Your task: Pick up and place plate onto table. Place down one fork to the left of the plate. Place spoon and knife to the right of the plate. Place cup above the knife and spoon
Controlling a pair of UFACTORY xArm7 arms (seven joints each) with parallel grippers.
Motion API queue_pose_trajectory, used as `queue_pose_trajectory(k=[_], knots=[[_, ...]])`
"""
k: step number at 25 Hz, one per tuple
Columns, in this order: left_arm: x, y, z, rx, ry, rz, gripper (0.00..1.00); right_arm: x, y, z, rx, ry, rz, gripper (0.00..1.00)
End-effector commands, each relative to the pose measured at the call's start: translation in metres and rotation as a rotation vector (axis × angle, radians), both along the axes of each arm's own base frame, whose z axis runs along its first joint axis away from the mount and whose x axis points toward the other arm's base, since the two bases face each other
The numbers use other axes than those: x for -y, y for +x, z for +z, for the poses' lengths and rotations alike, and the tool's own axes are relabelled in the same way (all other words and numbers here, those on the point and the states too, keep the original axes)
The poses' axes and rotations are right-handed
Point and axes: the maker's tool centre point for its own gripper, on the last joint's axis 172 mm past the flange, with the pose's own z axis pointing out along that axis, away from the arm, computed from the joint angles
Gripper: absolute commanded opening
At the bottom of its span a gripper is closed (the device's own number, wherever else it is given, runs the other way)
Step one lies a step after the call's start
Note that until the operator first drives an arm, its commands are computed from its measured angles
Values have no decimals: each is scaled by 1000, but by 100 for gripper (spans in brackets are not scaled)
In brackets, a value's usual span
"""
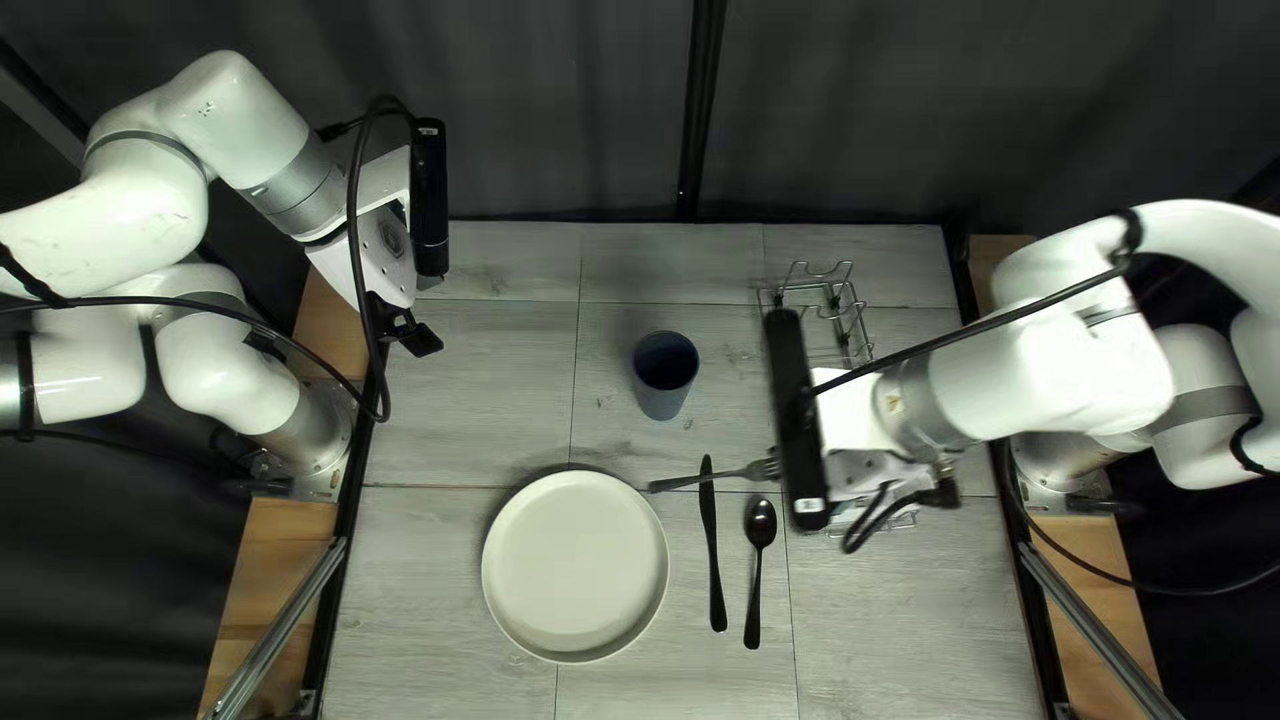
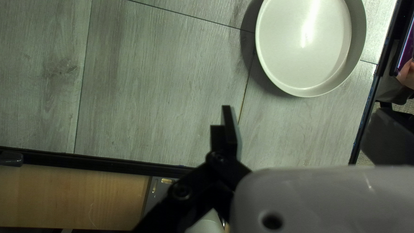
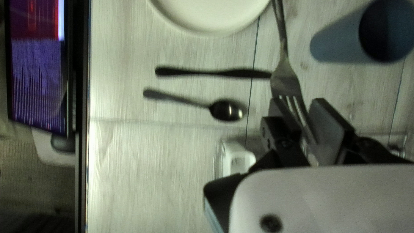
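Fingers of the right gripper are clamped on the fork, one to either side of its tines. The fork is up off the desk, over the knife's far end, its handle running leftward to beside the plate.

Past the desk's near edge are a lit screen and, partly in view, a person's hand. Nearest that edge on the desk itself is the plate, lying flat, a little left of the middle. To its right lies the knife, handle toward the near edge. Just right of the knife lies the spoon, roughly alongside, its bowl toward the far edge.

Farther in, the cup stands upright near the middle of the desk, beyond the plate and a bit left of the knife. A wire rack sits toward the far right corner, partly hidden under the right arm.

Near the desk's left edge, toward the far left corner, the left gripper hangs raised; how wide it stands, I cannot tell. The dark curtain is behind the far edge.
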Motion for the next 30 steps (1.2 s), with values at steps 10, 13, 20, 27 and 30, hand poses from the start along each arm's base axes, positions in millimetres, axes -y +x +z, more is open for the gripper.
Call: queue_pose_trajectory(k=[10, 13, 20, 27, 30], knots=[[0, 0, 0, 0, 0, 0, 100, -11, 29, 3, 45, -14, 0, 0], [0, 0, 0, 0, 0, 0, 100, -11, 29, 3, 45, -14, 0, 0], [0, 0, 0, 0, 0, 0, 100, -11, 29, 3, 45, -14, 0, 0], [21, 21, 0, -13, 10, 63, 100, -11, 29, 3, 45, -14, 0, 0], [45, 35, -2, -15, 45, 121, 100, -11, 29, 3, 45, -14, 0, 0]])
